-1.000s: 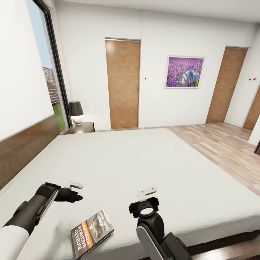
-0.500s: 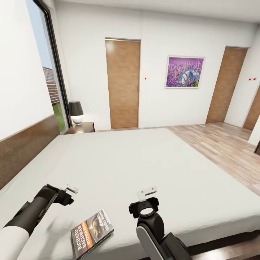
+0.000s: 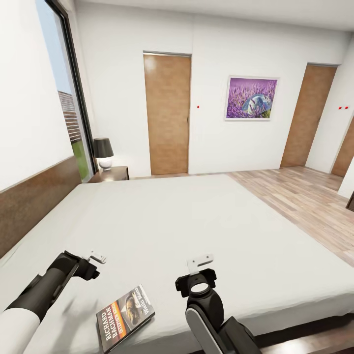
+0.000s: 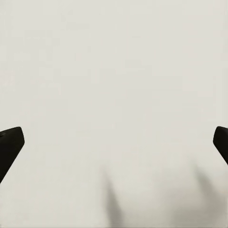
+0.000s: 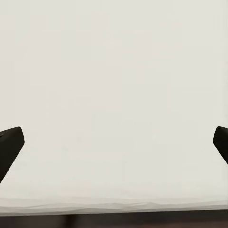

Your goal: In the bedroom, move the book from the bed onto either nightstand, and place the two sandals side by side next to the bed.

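Book (image 3: 125,317), dark paperback with orange band, lies on pale grey-white bed (image 3: 196,221); left gripper (image 4: 114,142) and right gripper (image 5: 114,142) spread wide, fingertips mostly cropped.

White walls (image 3: 221,147), brown doors (image 3: 167,115), plank floor (image 3: 305,196), tall window (image 3: 61,98).

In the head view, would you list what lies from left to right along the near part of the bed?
left gripper → the book → right gripper, all over the bed.
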### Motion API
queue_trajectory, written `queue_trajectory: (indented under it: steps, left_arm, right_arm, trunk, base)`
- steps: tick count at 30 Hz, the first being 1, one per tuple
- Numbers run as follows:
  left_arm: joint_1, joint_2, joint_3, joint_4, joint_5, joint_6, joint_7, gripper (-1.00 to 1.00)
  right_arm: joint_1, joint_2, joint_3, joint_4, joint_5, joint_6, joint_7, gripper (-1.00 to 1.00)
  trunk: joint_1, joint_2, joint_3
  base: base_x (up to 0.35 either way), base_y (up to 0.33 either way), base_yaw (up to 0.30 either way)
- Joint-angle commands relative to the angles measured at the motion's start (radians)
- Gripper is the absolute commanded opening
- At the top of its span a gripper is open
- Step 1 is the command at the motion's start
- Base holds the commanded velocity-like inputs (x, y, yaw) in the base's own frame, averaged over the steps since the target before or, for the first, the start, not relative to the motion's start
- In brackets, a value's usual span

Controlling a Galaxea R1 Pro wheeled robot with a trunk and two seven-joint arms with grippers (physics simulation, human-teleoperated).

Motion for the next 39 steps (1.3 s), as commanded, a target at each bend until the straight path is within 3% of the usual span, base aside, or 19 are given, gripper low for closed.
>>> queue_trajectory:
  steps: [1, 10, 22, 26, 33, 39]
  left_arm:
    - [-0.001, 0.001, -0.002, -0.001, -0.011, 0.002, -0.008, 1.00]
    - [0.000, 0.001, -0.008, 0.002, -0.016, -0.004, -0.007, 1.00]
    - [0.000, 0.003, -0.071, 0.003, -0.017, -0.063, -0.026, 1.00]
    - [0.000, 0.003, -0.093, 0.003, -0.017, -0.085, -0.056, 1.00]
    - [0.000, 0.003, -0.155, 0.005, -0.019, -0.158, -0.211, 1.00]
    - [0.000, 0.003, -0.168, 0.006, -0.020, -0.190, -0.250, 1.00]
  right_arm:
    - [-0.001, 0.000, 0.001, -0.001, -0.009, 0.004, -0.010, 1.00]
    - [-0.001, 0.000, 0.001, -0.001, -0.009, 0.005, -0.010, 1.00]
    - [-0.001, 0.000, 0.001, -0.001, -0.008, 0.006, -0.010, 1.00]
    - [-0.001, 0.000, 0.001, -0.001, -0.008, 0.006, -0.010, 1.00]
    - [-0.001, 0.000, 0.002, -0.001, -0.008, 0.006, -0.011, 1.00]
    - [-0.001, 0.000, 0.002, -0.001, -0.008, 0.006, -0.011, 1.00]
  trunk:
    - [0.000, -0.001, -0.001]
    - [0.000, -0.001, -0.001]
    - [0.000, -0.001, -0.001]
    - [0.000, -0.001, -0.001]
    - [0.000, -0.001, -0.001]
    - [0.000, -0.001, -0.001]
  base:
    - [0.000, 0.000, 0.000]
    - [0.000, 0.000, 0.000]
    - [0.000, 0.000, 0.000]
    - [0.000, 0.000, 0.000]
    - [0.000, 0.000, 0.000]
    - [0.000, 0.000, 0.000]
